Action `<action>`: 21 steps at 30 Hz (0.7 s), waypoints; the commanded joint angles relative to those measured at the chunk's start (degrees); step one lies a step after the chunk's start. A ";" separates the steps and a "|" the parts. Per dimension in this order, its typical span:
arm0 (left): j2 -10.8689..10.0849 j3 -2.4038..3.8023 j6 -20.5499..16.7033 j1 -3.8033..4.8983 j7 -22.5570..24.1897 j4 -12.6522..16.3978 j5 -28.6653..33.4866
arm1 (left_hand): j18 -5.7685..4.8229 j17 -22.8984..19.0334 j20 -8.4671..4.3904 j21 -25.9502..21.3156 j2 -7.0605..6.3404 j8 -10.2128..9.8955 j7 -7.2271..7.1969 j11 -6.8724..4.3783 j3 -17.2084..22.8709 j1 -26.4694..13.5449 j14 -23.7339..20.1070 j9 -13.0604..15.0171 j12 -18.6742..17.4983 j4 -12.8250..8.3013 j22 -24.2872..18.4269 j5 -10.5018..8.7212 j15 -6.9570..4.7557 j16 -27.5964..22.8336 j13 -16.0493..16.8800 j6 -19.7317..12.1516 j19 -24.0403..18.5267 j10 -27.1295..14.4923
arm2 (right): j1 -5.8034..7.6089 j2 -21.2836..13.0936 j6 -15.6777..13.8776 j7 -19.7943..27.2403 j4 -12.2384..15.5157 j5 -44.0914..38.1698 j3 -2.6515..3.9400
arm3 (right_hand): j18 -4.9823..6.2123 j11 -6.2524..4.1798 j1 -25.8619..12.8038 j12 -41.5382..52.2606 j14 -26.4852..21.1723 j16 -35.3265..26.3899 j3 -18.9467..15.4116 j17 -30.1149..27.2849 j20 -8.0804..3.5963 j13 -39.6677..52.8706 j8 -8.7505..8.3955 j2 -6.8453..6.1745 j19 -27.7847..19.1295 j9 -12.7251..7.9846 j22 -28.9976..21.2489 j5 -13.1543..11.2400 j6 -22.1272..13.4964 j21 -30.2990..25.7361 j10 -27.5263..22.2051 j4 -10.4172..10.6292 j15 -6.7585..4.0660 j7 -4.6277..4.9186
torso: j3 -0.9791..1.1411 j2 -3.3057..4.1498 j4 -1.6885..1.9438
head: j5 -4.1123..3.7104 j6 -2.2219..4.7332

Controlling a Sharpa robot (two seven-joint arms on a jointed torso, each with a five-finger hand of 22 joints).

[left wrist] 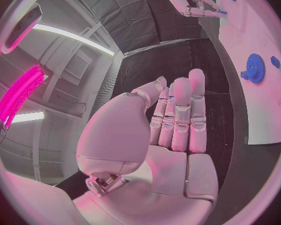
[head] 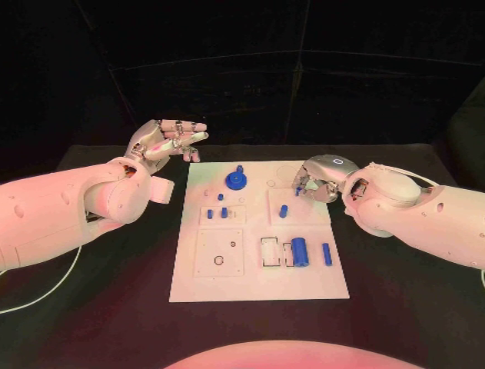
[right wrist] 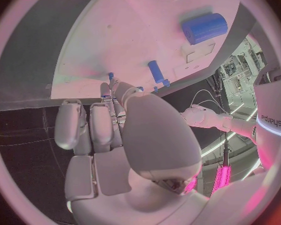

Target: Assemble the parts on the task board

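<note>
The white task board (head: 198, 286) lies in the middle of the black table. On it are a blue gear (head: 236, 181), several small blue pegs (head: 212, 214), a thick blue cylinder (head: 299, 250) and a slim blue pin (head: 327, 254). My right hand (head: 320, 178) is low over the board's far right part. Its thumb and fingertips seem to pinch a small blue peg (head: 299, 189), which peeks out at the fingertips (right wrist: 110, 75) in the right wrist view. My left hand (head: 167, 142) is raised off the board's far left corner, fingers stretched out, holding nothing. The gear (left wrist: 255, 68) lies to the right of it.
Square and round recesses (head: 219, 250) mark the board's near left half, and a white holder (head: 271, 252) stands beside the cylinder. Bare black table (head: 397, 284) lies on both sides of the board. A white cable (head: 21, 304) trails under my left arm.
</note>
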 commanded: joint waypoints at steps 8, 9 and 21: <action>-0.20 0.04 0.44 0.07 1.52 0.05 0.23 | 0.82 -0.08 -0.12 -0.39 0.43 0.39 -0.02 -0.05 -0.12 0.41 -0.32 -0.09 0.35 -0.38 -0.07 0.30 0.03 -0.19 0.08 0.33 -0.26 -0.20 | 0.12 -2.26 -3.80 -0.51 3.31 0.19 0.08 | -0.69 -0.05 -1.28 0.00 1.38 0.49 1.30 0.13 0.00 0.02 0.32 -0.52 0.70 0.07 0.31 -0.11 0.55 0.35 0.53 -0.39 -0.26 -0.01 | 0.04 0.01 -0.06 | 0.34 -0.15; -0.21 0.04 0.41 0.07 1.53 0.04 0.23 | 0.82 -0.08 -0.12 -0.39 0.43 0.39 -0.02 -0.05 -0.12 0.41 -0.32 -0.09 0.35 -0.38 -0.07 0.30 0.03 -0.19 0.08 0.33 -0.26 -0.20 | 0.13 -2.61 -4.07 -0.53 4.03 0.25 0.10 | -0.69 -0.05 -1.28 0.00 1.38 0.49 1.30 0.13 0.00 0.02 0.32 -0.52 0.70 0.07 0.31 -0.11 0.55 0.35 0.53 -0.39 -0.26 -0.01 | 0.04 0.00 -0.09 | 0.39 -0.17; 0.03 0.04 0.22 0.06 1.62 -0.30 0.23 | 0.82 -0.08 -0.12 -0.39 0.43 0.39 -0.02 -0.05 -0.12 0.41 -0.32 -0.09 0.35 -0.38 -0.07 0.30 0.03 -0.19 0.08 0.33 -0.26 -0.20 | 1.39 -4.07 -7.68 0.46 12.87 2.54 0.84 | -0.86 -0.04 -1.94 0.07 1.46 0.82 2.92 0.45 -0.04 0.04 0.31 -1.08 1.22 0.08 1.04 0.50 0.70 0.82 0.67 -1.58 -0.28 0.03 | -0.07 0.01 0.10 | 0.94 0.12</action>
